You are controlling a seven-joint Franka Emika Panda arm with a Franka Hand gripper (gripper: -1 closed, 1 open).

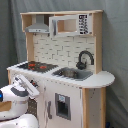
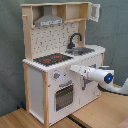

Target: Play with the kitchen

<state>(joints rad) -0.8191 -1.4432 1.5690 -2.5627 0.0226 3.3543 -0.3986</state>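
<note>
The kitchen (image 1: 60, 95) (image 2: 37, 82) is a white and light-wood toy that shows in both exterior views. It has a black-and-red stovetop (image 1: 34, 65) (image 2: 52, 59), a black faucet (image 1: 85, 58) (image 2: 75, 39) over the sink (image 1: 73, 74) (image 2: 84, 50), and a grey hood (image 1: 39, 25) (image 2: 50, 21). The oven door (image 2: 64, 96) sits below the knobs (image 2: 57, 76). My gripper (image 2: 74, 68) (image 1: 34, 91) points at the front panel just under the counter edge, beside the knobs and above the oven door. Whether it touches the panel does not show.
A grey curtain (image 1: 115, 40) hangs behind the kitchen. A wooden tabletop (image 2: 97, 114) lies under my arm (image 2: 102, 77) in the second exterior view. The white upper cabinet door (image 1: 70, 24) with its window sits beside the hood.
</note>
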